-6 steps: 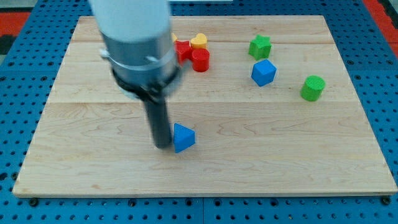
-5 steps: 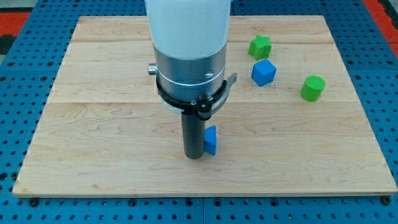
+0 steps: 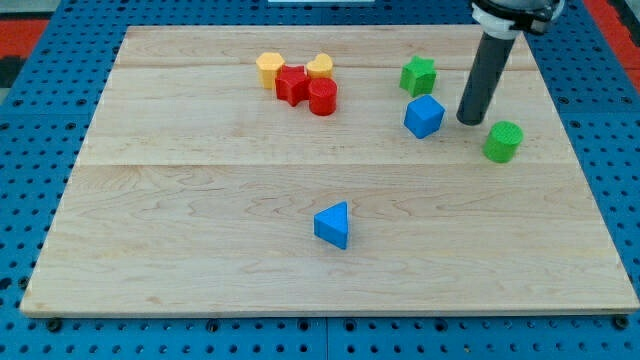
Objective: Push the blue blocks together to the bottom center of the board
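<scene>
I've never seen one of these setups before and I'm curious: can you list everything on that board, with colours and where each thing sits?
wooden board: 1, pale wood, fills most of the view, on a blue pegboard
blue triangular block: 1, blue, bottom centre of the board
blue cube-like block: 1, blue, upper right
green star block: 1, green, just above the blue cube-like block
green cylinder block: 1, green, far right
red blocks: 2, red, touching, top centre
yellow blocks: 2, yellow, against the red blocks' top side
my tip: 1, dark rod end, between the blue cube-like block and the green cylinder block
</scene>
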You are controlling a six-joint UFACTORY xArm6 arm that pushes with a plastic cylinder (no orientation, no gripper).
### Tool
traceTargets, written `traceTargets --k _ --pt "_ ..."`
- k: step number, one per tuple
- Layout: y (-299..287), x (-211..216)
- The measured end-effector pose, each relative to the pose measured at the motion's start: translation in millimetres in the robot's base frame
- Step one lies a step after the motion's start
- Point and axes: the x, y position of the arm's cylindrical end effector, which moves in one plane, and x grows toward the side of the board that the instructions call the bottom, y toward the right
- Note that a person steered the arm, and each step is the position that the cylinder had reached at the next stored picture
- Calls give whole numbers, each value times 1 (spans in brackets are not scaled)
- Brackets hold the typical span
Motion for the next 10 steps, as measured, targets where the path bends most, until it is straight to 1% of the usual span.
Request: traceTargets --k 1,2,3,4,5,6,7,8,9,10 --pt "-91 -6" --pt "-129 43" --pt "-144 92" --pt "-124 68" --pt "-146 38" --pt "-196 53" --pt "-172 111" --pt "-147 137" --pt "-51 96" --pt "13 62"
